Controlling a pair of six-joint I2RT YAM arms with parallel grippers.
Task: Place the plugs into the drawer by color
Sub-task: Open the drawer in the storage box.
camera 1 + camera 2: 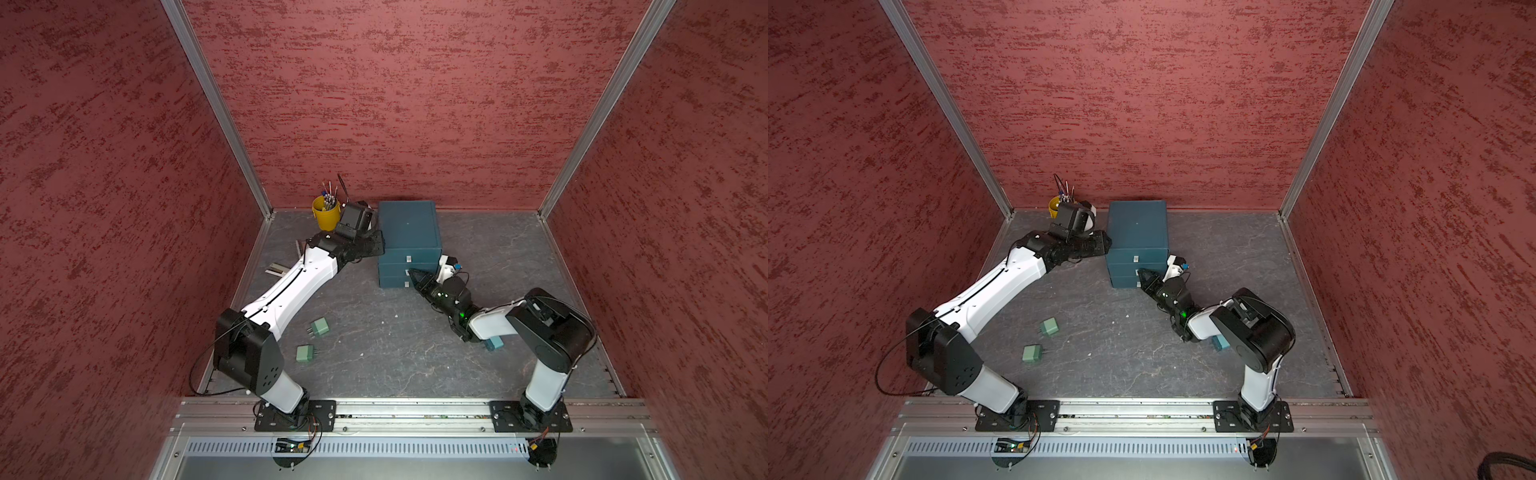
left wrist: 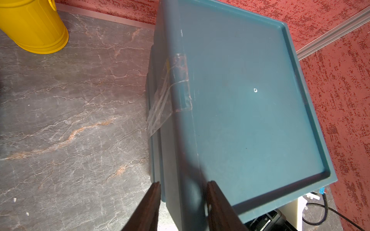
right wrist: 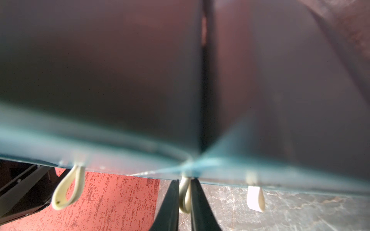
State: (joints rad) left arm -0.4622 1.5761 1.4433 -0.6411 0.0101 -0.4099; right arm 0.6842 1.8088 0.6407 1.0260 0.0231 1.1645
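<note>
Plainly, the floor (image 1: 395,353) is a dark grey stone-look slab with pale and rusty veins and a few white specks. Red textured walls (image 1: 415,104) box it in on three sides, with aluminium posts (image 1: 216,104) in the back corners. A metal rail (image 1: 415,409) at the front carries both arm bases.

A teal drawer chest (image 1: 409,232) stands against the back wall, with a yellow cup (image 1: 326,214) of pens beside it. The left gripper (image 2: 184,183) is clamped on the chest's upper side edge. The right gripper (image 3: 184,181) pinches the middle drawer's pale loop (image 3: 183,202).

A green plug (image 1: 320,327) and a second green plug (image 1: 305,353) lie on the floor near the left arm. A teal plug (image 1: 494,343) lies half hidden under the right arm.
</note>
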